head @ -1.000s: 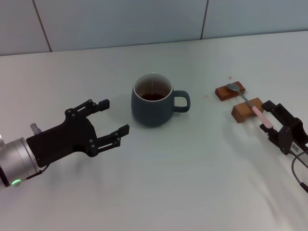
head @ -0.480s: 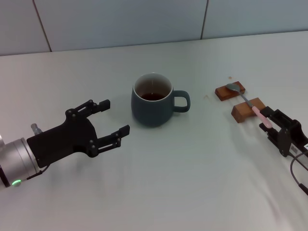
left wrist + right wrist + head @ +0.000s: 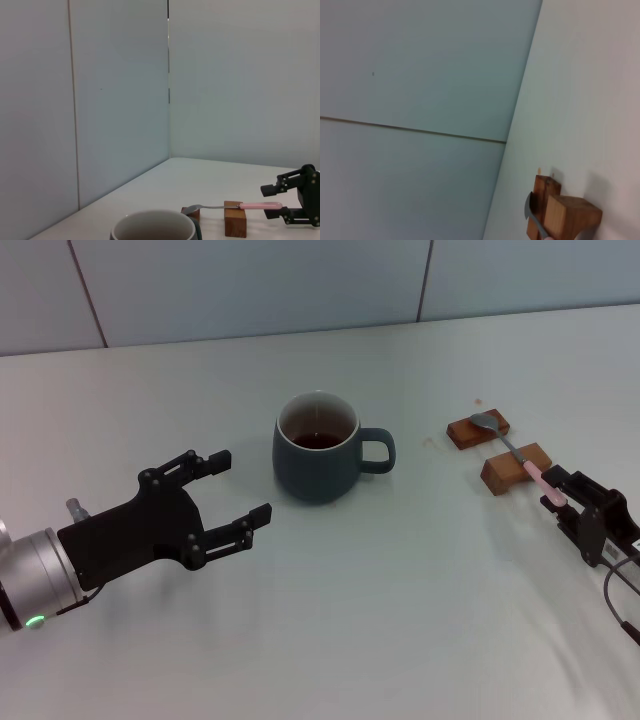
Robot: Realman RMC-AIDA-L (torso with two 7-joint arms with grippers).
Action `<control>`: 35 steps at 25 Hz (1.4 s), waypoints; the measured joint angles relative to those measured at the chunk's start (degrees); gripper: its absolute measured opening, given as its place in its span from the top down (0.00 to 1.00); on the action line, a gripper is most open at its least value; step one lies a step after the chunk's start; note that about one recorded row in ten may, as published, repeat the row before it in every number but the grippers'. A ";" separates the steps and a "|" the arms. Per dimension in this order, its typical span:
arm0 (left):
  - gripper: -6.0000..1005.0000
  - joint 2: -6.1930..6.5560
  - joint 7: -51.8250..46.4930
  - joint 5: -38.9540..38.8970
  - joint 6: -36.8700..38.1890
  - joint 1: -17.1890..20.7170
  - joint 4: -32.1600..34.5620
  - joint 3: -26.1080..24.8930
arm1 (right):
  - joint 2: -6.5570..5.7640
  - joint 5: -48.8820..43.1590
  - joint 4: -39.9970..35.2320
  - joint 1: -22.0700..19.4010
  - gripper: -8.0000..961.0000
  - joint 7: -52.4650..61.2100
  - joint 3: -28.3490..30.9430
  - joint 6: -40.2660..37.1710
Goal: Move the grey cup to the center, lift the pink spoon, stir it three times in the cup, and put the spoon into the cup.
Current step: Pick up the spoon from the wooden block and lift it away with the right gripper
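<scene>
Little has moved: the right gripper [image 3: 553, 490] has eased back slightly, jaws closing around the pink handle end of the spoon [image 3: 527, 468], which bridges two wooden blocks [image 3: 513, 469]. Slim, light and likely slippery, it is best pinched at the handle. The cup [image 3: 318, 447], heavy with liquid, stands mid-tabletop beside the open left gripper [image 3: 237, 490].

Two brown wooden blocks sit on the right side of a white counter [image 3: 400, 620], the far block [image 3: 477, 429] lower and darker, the near block [image 3: 512, 469] taller and lighter, just beside each other but apart. Behind the counter rises a pale grey panelled wall [image 3: 250, 285], its seams showing as thin dark lines.
</scene>
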 joint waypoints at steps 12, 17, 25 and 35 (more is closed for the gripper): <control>0.18 0.00 0.02 0.00 0.00 -0.09 0.00 -0.02 | 0.00 0.02 0.00 0.03 0.58 0.09 -0.25 0.30; 0.18 0.00 0.04 0.00 0.02 -0.09 0.00 -0.01 | 0.00 0.03 0.00 0.03 0.65 0.20 -0.33 0.30; 0.18 0.00 0.07 0.00 0.14 -0.09 0.00 -0.02 | 0.00 0.03 0.12 -0.09 0.70 0.27 -0.18 0.29; 0.18 0.00 0.09 0.00 0.26 -0.09 0.00 0.07 | 0.00 0.22 0.18 -0.25 0.77 -0.16 -0.30 0.26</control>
